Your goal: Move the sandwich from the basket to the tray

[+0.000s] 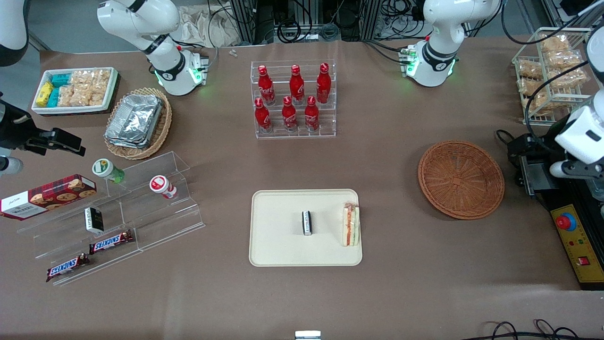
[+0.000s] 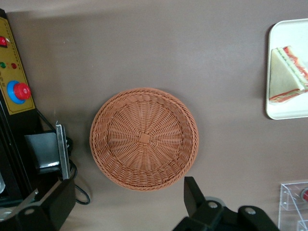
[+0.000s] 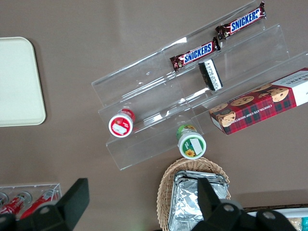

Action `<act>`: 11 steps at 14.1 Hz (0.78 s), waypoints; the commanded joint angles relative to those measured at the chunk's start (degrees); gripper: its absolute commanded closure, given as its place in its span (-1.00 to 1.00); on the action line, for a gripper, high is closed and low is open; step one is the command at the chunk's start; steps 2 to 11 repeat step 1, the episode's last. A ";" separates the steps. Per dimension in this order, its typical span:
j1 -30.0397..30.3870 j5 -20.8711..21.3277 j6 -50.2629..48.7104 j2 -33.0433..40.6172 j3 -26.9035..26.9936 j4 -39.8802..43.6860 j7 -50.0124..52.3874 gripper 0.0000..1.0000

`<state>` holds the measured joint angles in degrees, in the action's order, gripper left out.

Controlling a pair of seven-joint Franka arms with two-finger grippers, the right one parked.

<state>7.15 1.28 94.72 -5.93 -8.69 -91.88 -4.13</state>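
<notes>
The sandwich (image 1: pixel 350 225) lies on the beige tray (image 1: pixel 283 245), at the tray's edge nearest the working arm. It also shows in the left wrist view (image 2: pixel 286 77), on the tray's corner (image 2: pixel 288 109). The round reddish-brown basket (image 1: pixel 461 179) is empty and stands beside the tray, toward the working arm's end; the wrist view looks straight down into the basket (image 2: pixel 144 138). My left gripper (image 1: pixel 518 150) hangs high by the basket's rim on the working arm's side. In the wrist view the gripper (image 2: pixel 127 204) is open and empty, fingers wide apart.
A small black-and-white bar (image 1: pixel 307 222) lies mid-tray. A yellow control box with a red button (image 1: pixel 568 222) and a black device (image 1: pixel 535 174) sit beside the basket. A clear rack of red bottles (image 1: pixel 295 99) stands farther back. Acrylic steps with snacks (image 1: pixel 118 212) lie toward the parked arm's end.
</notes>
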 commanded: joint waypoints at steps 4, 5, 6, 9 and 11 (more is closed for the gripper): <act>-1.70 1.71 -1.82 -1.71 -0.01 2.58 0.61 -0.99; -1.70 1.71 -1.82 -1.71 -0.01 2.58 0.61 -0.99; -1.70 1.71 -1.82 -1.71 -0.01 2.58 0.61 -0.99; -1.70 1.71 -1.82 -1.71 -0.01 2.58 0.61 -0.99; -1.70 1.71 -1.82 -1.71 -0.01 2.58 0.61 -0.99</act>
